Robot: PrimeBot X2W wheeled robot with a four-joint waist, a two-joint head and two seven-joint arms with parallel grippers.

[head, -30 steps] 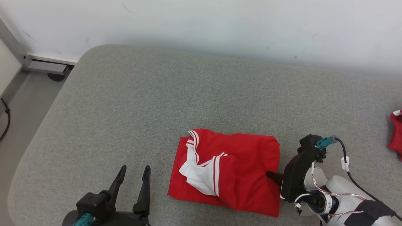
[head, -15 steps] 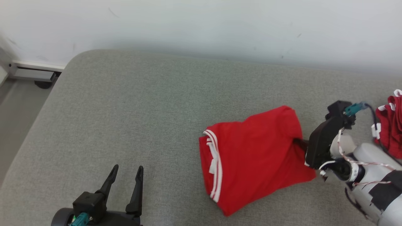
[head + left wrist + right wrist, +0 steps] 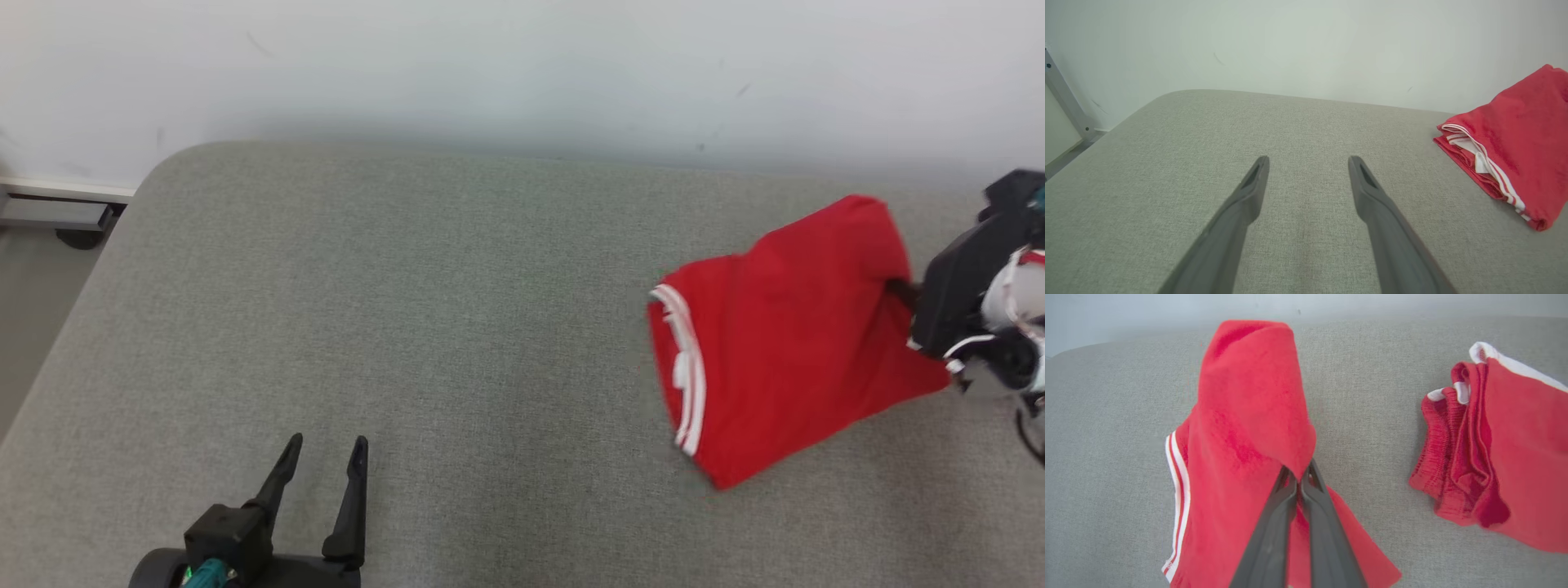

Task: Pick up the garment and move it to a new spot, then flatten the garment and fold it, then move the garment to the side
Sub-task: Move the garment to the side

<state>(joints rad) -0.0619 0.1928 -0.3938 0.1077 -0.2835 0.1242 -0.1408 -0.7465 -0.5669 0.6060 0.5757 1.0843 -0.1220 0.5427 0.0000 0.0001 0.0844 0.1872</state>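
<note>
The garment (image 3: 784, 343) is a folded red piece with white stripe trim, lifted at its right edge over the grey cushioned surface (image 3: 408, 310). My right gripper (image 3: 896, 287) is shut on that edge; in the right wrist view the fingers pinch the red cloth (image 3: 1249, 416) at their tips (image 3: 1298, 473). My left gripper (image 3: 325, 445) stands open at the lower left, well apart from the garment, its fingers (image 3: 1249, 192) spread over bare cushion. The garment (image 3: 1515, 147) shows at the right of the left wrist view.
A second red garment with white trim (image 3: 1490, 449) lies bunched on the cushion to the right of the held one. A pale wall (image 3: 522, 65) runs behind the surface. The cushion's rounded left corner (image 3: 155, 171) drops to the floor.
My right gripper has closed on the garment's right edge, lifted it and carried it to the right and farther back. The head camera has turned right. The left gripper has stayed open.
</note>
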